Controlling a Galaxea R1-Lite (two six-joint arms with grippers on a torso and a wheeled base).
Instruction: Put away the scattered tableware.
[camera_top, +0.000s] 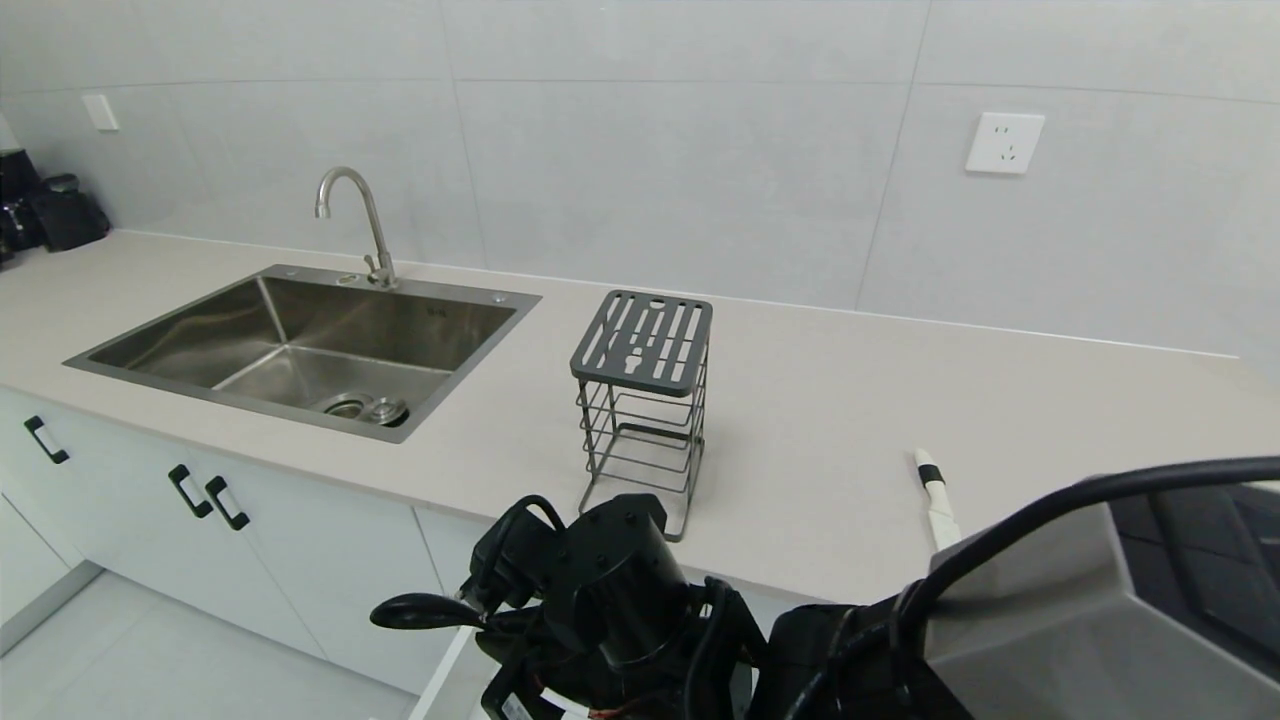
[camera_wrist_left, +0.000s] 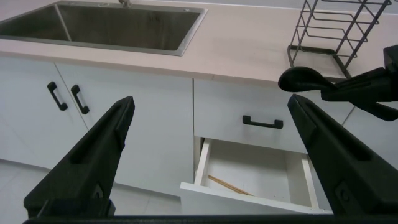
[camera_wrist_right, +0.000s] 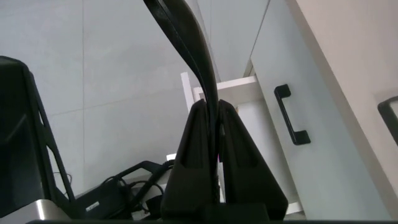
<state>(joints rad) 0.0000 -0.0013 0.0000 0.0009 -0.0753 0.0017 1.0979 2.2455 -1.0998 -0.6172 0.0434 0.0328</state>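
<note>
One piece is in hand and at least one more waits on the surface, so the job looks about midway at best. The right jaws are clamped on the slim handle of a black plastic spoon (camera_top: 415, 610). It hangs in the air in front of the white cabinets, higher than the open white drawer (camera_wrist_left: 202, 165); whether it is squarely over the drawer or just beside it I cannot tell. The left jaws stand wide apart with nothing between them, pointed toward that drawer.

Inside the drawer, thin wooden chopsticks (camera_wrist_left: 230, 185) lie on its floor, which I take as one item already stowed. A white utensil with a black band (camera_top: 935, 500) lies on the pale stone surface (camera_top: 850, 400), well to the right of the dark grey wire rack (camera_top: 645, 400) and near the front edge. What kind of utensil it is I cannot tell.

Left to do, by my reading: lower the spoon into the drawer and release it, fetch the white utensil and stow it too, then push the drawer shut.
</note>
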